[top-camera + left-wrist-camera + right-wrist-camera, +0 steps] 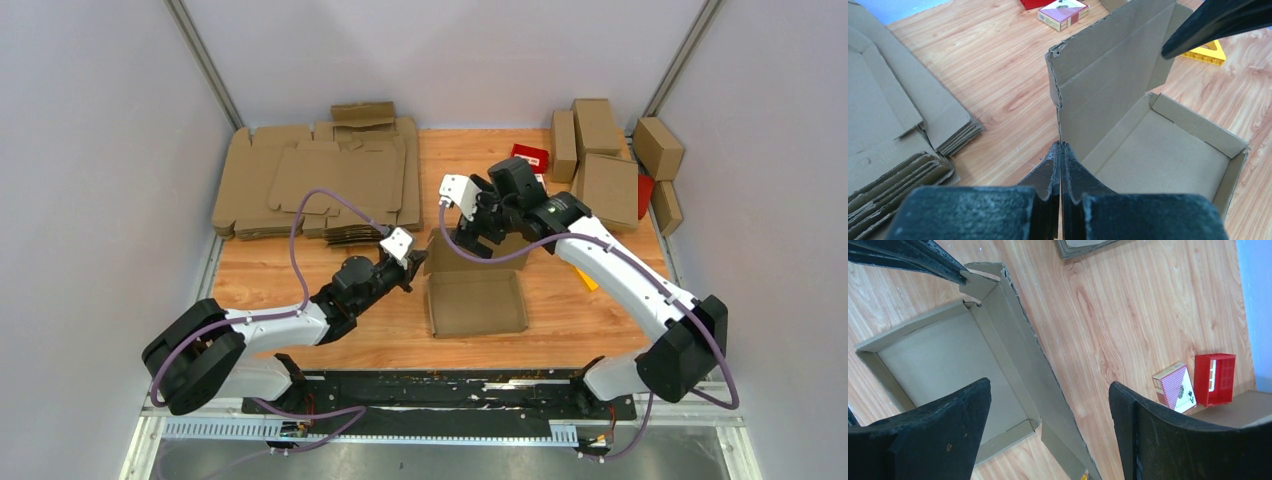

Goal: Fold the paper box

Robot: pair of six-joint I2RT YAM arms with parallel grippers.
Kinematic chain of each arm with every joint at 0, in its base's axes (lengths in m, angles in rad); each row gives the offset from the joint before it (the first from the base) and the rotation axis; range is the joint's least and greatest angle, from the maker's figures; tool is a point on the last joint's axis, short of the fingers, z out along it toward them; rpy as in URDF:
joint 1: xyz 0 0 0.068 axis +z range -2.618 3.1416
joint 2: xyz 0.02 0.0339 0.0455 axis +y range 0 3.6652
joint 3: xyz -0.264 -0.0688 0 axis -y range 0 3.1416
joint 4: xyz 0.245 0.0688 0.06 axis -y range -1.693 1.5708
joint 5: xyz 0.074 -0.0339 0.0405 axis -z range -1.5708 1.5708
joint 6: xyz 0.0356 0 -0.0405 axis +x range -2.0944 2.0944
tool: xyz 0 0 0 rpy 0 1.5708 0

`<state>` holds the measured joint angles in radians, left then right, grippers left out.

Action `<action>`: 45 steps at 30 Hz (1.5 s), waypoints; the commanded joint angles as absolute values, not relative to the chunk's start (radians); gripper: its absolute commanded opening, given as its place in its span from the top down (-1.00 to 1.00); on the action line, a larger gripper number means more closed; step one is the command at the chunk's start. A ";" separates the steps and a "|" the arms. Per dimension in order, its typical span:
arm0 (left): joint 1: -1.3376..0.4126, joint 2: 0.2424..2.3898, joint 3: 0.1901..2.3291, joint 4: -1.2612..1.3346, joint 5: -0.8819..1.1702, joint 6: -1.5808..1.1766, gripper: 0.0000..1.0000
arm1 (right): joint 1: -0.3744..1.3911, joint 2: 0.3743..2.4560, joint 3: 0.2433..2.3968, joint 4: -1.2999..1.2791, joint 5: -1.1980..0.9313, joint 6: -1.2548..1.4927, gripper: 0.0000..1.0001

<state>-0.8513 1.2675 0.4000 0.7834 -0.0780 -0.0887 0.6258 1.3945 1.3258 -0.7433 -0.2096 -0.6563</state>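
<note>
The paper box (478, 304) is a shallow brown tray in mid-table, with low side walls and its tall back panel (1108, 75) standing up. My left gripper (408, 262) is shut, and its tips (1061, 145) touch the box's back left corner at the edge of that panel. I see nothing clamped between them. In the right wrist view its fingers (923, 260) meet a small corner tab. My right gripper (478, 238) hangs open above the back panel (1033, 360), one finger over the tray (943, 360) and one over the wood.
A thick pile of flat blanks (320, 185) lies at the back left. Folded brown boxes (600, 150) stand at the back right, near a red carton (530, 157) and a card pack (1175, 385). A yellow piece (1208, 52) lies right of the box.
</note>
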 commanded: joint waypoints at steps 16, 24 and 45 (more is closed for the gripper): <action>-0.856 1.226 0.438 0.655 -0.123 -0.130 0.56 | 0.724 1.387 1.221 -0.640 -0.184 -0.644 0.55; -0.854 1.107 0.498 0.335 -0.127 -0.278 -0.13 | 0.815 1.289 1.122 -0.596 -0.129 -0.596 0.59; -0.671 1.009 0.657 -0.080 0.133 -0.614 -0.75 | 0.909 1.162 0.970 -0.539 -0.103 -0.435 0.04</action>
<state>-0.6846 1.0115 0.5896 -0.0105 0.0967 -0.5453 0.8986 1.2201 1.0016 -0.6025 -0.1055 -0.4953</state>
